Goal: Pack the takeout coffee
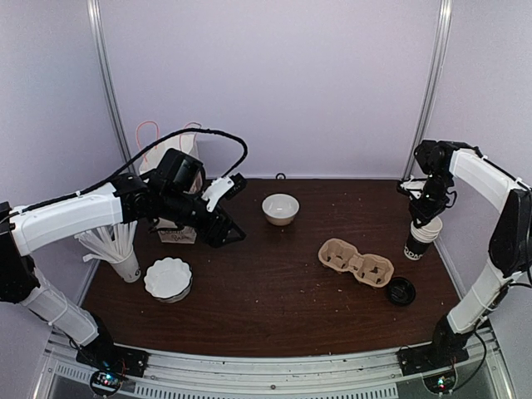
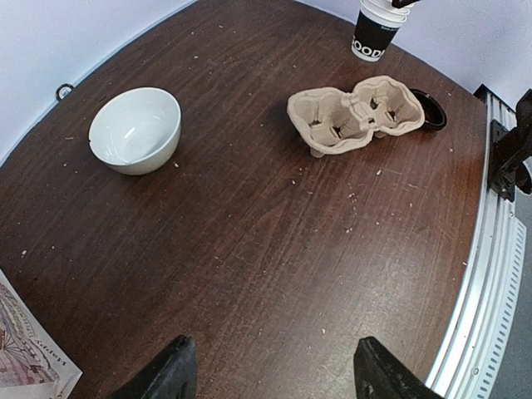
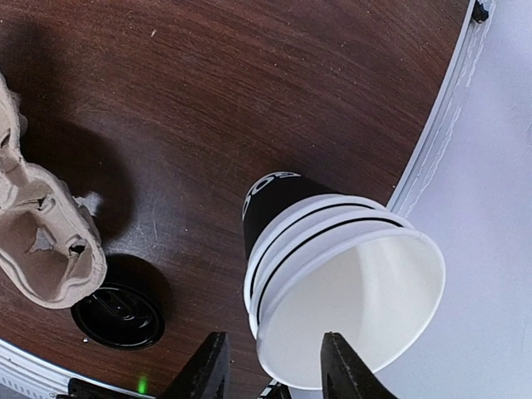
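No lidded black cup shows in any view. A stack of lidless black cups with white rims [image 1: 421, 238] stands at the right table edge and also shows in the left wrist view [image 2: 374, 33] and the right wrist view [image 3: 332, 274]. A loose black lid [image 1: 401, 291] lies near it. My right gripper [image 1: 429, 213] hangs just above the stack, open, its fingers either side of the top cup's near rim [image 3: 274, 370]. My left gripper [image 1: 233, 208] is open and empty over bare table [image 2: 270, 374], beside the white paper bag [image 1: 170, 154].
A brown pulp carrier [image 1: 356, 263] lies right of centre. A white bowl [image 1: 280, 208] sits at the back middle. A white fluted stack [image 1: 168, 277] and a cup of white sticks [image 1: 116, 245] stand at the left. A metal rail [image 2: 490, 274] edges the table.
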`<state>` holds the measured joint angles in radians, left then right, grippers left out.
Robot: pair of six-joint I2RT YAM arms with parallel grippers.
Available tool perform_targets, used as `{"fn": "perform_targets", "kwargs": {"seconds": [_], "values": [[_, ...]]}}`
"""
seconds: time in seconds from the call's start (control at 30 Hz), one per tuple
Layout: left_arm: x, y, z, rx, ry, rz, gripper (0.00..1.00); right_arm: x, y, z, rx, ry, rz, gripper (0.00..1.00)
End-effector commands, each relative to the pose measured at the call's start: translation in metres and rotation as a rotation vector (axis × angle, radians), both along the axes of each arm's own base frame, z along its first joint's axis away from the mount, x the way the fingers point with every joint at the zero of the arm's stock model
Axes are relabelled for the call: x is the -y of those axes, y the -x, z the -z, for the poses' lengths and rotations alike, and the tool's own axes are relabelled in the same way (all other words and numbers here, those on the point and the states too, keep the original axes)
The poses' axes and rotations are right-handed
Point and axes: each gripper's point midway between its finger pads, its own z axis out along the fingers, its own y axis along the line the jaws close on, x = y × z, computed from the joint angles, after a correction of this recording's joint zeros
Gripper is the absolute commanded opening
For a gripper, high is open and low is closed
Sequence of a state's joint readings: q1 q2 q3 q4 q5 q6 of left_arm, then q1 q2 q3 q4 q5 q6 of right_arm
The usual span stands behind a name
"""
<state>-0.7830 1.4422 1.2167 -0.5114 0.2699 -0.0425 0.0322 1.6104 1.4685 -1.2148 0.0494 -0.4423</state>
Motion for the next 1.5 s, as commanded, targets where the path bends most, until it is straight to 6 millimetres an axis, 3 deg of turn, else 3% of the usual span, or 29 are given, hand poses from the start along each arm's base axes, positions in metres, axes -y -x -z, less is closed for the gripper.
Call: {"fn": "perform_targets", "kwargs": {"seconds": [0.0,0.17,0.67,0.83,0.97,1.07,1.2,1.4,1.47], "values": [[0.0,0.004,-0.007,0.026,0.011,0.019,0.68,0.004,0.003,-0.003,-0.014,0.005,0.014,0.4],[-0.001,0.004,-0.005,0.026,0.007,0.017,0.68,0.005,0.003,0.002,-0.031,0.003,0.014,0.31],[0.0,0.005,-0.003,0.027,-0.007,0.016,0.68,0.001,0.003,0.016,-0.075,-0.026,0.008,0.21],[0.0,0.006,-0.001,0.026,-0.012,0.02,0.68,0.0,0.004,0.019,-0.092,-0.034,0.004,0.1],[0.0,0.007,-0.001,0.028,-0.013,0.021,0.68,0.012,0.006,0.01,-0.081,-0.014,0.03,0.04],[0.001,0.007,0.0,0.024,-0.016,0.023,0.68,0.019,0.006,-0.014,-0.024,0.026,0.029,0.0],[0.002,0.007,0.001,0.017,-0.013,0.027,0.68,0.014,0.009,-0.032,0.02,0.001,0.007,0.0],[0.003,0.009,0.0,0.013,-0.012,0.034,0.68,0.014,0.006,-0.013,-0.002,-0.009,0.003,0.0],[0.003,0.01,0.0,0.011,-0.016,0.034,0.68,-0.01,0.015,-0.012,-0.078,-0.204,-0.016,0.0]]}}
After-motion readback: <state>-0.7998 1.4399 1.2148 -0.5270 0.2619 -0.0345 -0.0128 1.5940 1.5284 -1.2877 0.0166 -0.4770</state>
